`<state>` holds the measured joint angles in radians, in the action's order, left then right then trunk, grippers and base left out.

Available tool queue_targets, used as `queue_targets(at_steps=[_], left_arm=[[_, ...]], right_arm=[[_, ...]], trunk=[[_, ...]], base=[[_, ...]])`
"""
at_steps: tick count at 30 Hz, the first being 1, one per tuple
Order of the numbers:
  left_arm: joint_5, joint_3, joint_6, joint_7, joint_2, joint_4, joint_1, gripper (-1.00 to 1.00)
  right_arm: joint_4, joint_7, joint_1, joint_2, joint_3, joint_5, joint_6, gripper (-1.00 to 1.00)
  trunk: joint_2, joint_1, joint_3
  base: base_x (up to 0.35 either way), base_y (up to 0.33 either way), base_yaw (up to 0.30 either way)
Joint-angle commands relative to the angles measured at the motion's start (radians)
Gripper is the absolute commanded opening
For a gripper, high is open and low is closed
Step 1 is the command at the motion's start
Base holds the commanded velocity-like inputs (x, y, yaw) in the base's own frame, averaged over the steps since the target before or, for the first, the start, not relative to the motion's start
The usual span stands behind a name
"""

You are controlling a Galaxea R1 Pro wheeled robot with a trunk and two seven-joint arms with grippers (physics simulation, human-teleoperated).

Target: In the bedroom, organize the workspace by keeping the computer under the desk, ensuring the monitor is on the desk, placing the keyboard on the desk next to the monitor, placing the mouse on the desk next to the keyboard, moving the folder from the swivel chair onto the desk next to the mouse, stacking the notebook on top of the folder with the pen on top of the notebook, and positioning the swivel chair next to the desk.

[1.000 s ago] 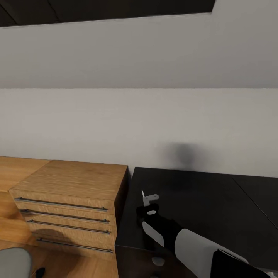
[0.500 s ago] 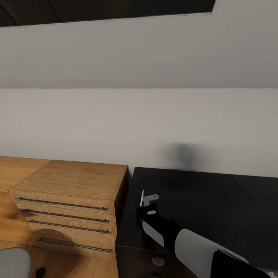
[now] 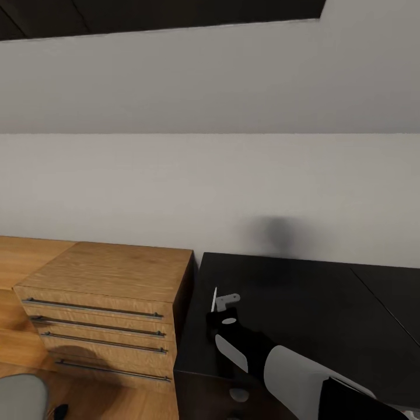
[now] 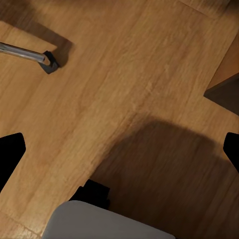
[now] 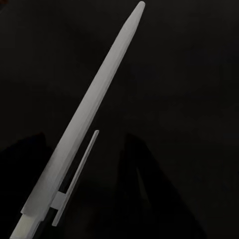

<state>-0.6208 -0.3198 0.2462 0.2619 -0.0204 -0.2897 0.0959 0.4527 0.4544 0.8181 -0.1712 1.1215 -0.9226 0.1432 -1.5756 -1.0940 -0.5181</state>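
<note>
A thin silvery-white pen (image 5: 89,119) with a clip stretches across the right wrist view against the glossy black desk (image 5: 189,74). In the head view my right gripper (image 3: 222,301) hovers just above the desk's (image 3: 303,303) left end, its fingers apart by the pen (image 3: 215,297), which stands nearly upright. My left gripper (image 4: 121,152) hangs open over the light wood floor, with black fingertips (image 4: 10,154) at both edges of its view. A corner of the swivel chair's grey seat (image 3: 20,396) shows at the lower left, and one chrome leg (image 4: 22,51) with a caster lies on the floor.
A light wooden drawer unit (image 3: 111,291) with bar handles stands against the desk's left side. A grey wall (image 3: 210,186) rises behind both under a sloped ceiling. A pale grey rounded body (image 4: 109,224) sits low in the left wrist view.
</note>
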Motion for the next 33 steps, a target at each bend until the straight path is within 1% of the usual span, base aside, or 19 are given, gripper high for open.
queue_targets(at_steps=[1, 3, 9, 13, 24, 25, 27, 33], left_arm=[[-0.007, -0.008, 0.004, 0.007, 0.0, 0.0, 0.001, 1.0], [-0.007, -0.008, 0.004, 0.007, 0.0, 0.0, 0.001, 1.0], [-0.007, -0.008, 0.004, 0.007, 0.0, 0.0, 0.001, 1.0], [-0.006, -0.008, 0.004, 0.007, 0.0, 0.0, 0.001, 1.0], [-0.006, -0.008, 0.004, 0.007, 0.0, 0.0, 0.001, 1.0], [-0.006, -0.008, 0.004, 0.007, 0.0, 0.0, 0.001, 1.0], [-0.006, -0.008, 0.004, 0.007, 0.0, 0.0, 0.001, 1.0], [-0.006, -0.007, 0.004, 0.007, 0.0, 0.0, 0.001, 1.0]], right_arm=[[-0.026, 0.009, 0.001, 0.001, 0.007, -0.01, 0.012, -1.0], [-0.024, 0.008, 0.001, 0.001, 0.005, -0.01, 0.012, -1.0], [-0.022, -0.018, 0.001, 0.001, -0.02, -0.013, 0.016, -1.0], [-0.02, -0.03, 0.001, 0.001, -0.035, -0.013, 0.033, -1.0], [-0.02, -0.035, 0.001, 0.0, -0.042, -0.013, 0.042, -1.0], [-0.02, -0.036, 0.001, 0.0, -0.052, -0.013, 0.042, -1.0], [-0.02, -0.036, 0.001, -0.001, -0.058, -0.013, 0.042, -1.0], [-0.02, -0.036, 0.001, -0.001, -0.062, -0.013, 0.042, -1.0]], trunk=[[0.0, 0.0, -0.001], [0.0, 0.0, -0.001], [0.0, 0.0, -0.001], [0.0, 0.0, -0.001], [0.0, 0.0, -0.001], [0.0, 0.0, -0.001], [0.0, 0.0, -0.001], [0.0, 0.0, -0.001]], base=[[0.0, 0.0, 0.0], [0.0, 0.0, 0.0], [0.0, 0.0, 0.0], [0.0, 0.0, 0.0], [0.0, 0.0, 0.0], [0.0, 0.0, 0.0], [0.0, 0.0, 0.0], [0.0, 0.0, 0.0]])
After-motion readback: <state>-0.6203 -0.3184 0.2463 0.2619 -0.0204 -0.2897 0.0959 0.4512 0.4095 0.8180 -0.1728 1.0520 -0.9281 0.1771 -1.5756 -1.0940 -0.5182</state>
